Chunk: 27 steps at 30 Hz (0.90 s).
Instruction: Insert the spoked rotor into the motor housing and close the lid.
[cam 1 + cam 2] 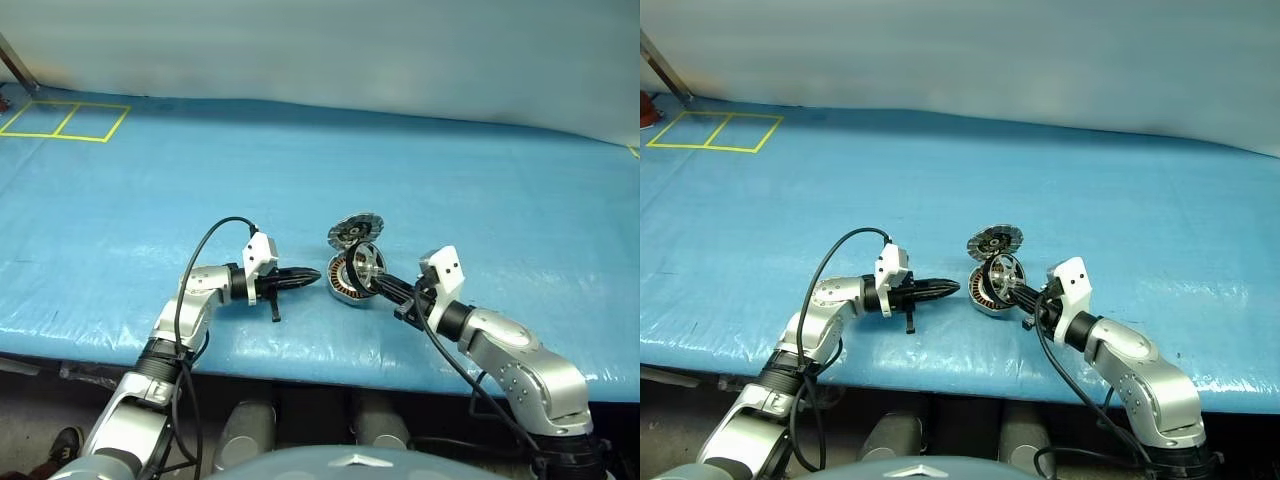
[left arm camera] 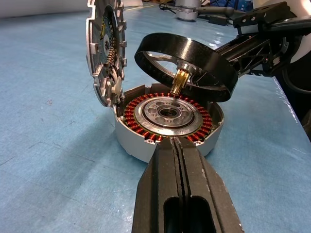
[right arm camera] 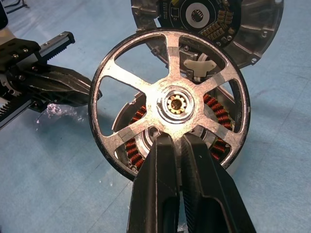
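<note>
A: Rotor [image 3: 170, 104] sits clamped in our right tool [image 3: 177, 141], tilted just above the housing [image 2: 167, 121] on the blue counter [image 1: 150, 200].
B: We see the lid [image 2: 104, 51] upright at the housing's rim, our left tool [image 2: 180, 145] clenched empty beside it.

Spoked rotor [image 3: 170, 104] covers most of the motor housing [image 3: 133, 150]; windings show only thru gaps btwn spokes. Lid [image 3: 252, 29] cut off at pic edge. Right gripper's [image 3: 177, 138] fingertips hide rotor's near rim, so contact pt can't be read.
</note>
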Each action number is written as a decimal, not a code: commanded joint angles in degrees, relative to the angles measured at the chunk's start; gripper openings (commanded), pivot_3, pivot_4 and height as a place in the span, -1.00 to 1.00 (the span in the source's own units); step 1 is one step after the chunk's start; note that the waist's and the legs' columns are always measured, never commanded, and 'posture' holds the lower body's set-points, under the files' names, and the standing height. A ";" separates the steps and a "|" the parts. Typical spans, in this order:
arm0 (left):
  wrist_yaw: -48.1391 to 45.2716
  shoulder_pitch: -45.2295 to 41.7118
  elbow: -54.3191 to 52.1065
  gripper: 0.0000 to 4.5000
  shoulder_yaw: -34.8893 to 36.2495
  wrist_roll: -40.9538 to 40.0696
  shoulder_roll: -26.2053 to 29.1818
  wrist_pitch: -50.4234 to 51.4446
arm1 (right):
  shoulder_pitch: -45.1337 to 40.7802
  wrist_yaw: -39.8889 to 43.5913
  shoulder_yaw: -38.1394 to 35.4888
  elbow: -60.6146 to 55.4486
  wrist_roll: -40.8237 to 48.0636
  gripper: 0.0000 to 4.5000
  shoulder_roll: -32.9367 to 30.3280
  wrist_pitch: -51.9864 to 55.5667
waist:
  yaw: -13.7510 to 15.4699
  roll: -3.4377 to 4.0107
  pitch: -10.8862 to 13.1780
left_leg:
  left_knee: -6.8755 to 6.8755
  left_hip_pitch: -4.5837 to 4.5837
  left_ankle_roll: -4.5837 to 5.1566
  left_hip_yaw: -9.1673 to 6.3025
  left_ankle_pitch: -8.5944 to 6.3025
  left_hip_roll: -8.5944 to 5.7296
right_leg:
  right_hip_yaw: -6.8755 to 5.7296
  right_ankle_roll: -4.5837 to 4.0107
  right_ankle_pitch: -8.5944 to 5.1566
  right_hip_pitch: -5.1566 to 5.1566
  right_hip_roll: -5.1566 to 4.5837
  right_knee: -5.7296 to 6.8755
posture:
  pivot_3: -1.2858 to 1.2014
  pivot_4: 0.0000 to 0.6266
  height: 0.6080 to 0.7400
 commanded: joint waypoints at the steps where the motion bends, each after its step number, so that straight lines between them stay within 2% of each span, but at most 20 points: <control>1: -0.42 0.07 -1.79 -1.00 0.31 -0.32 0.25 -0.18 | -0.71 -0.09 0.07 -0.58 -0.23 -0.99 -0.32 -1.30 | 0.02 0.00 0.00 | 0.00 0.00 0.00 0.00 0.00 0.00 | 0.00 0.00 0.00 0.00 0.00 0.00 | 0.03 -0.52 1.00; 17: -0.85 0.13 -1.47 -1.00 0.45 -0.35 0.54 -0.46 | -1.33 -0.22 0.73 0.25 -1.56 -0.99 -0.80 -0.78 | 0.16 0.00 0.00 | 0.01 0.00 0.00 0.00 0.00 0.00 | 0.00 0.00 0.00 0.01 0.00 0.00 | 0.03 -0.52 1.00; 23: -1.04 -0.12 -0.62 -1.00 0.29 -0.02 0.48 -1.02 | -1.16 -0.35 0.76 -0.46 -2.07 -0.21 -0.90 -1.31 | 0.18 0.00 0.00 | 0.00 0.00 0.00 0.00 0.00 0.00 | 0.00 0.00 0.00 0.00 0.00 0.00 | 0.03 -0.52 1.00; 27: -1.05 -0.14 -0.40 -1.00 0.25 0.09 0.41 -1.12 | -0.97 -0.39 0.82 -0.61 -2.33 -0.21 -0.85 -1.51 | 0.18 0.00 0.00 | 0.00 0.00 0.00 0.00 0.00 0.00 | 0.00 0.00 0.00 0.00 0.00 -0.01 | 0.03 -0.52 1.00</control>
